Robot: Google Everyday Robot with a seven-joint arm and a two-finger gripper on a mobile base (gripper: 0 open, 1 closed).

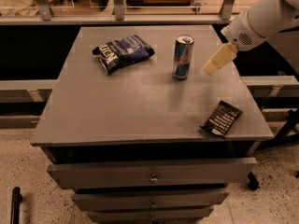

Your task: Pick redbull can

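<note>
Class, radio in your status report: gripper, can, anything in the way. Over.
Gripper hovers just right of the can, apart from it. Can upright on the table, not held. Nothing between them; snack bag and wrapper lie well aside.
</note>
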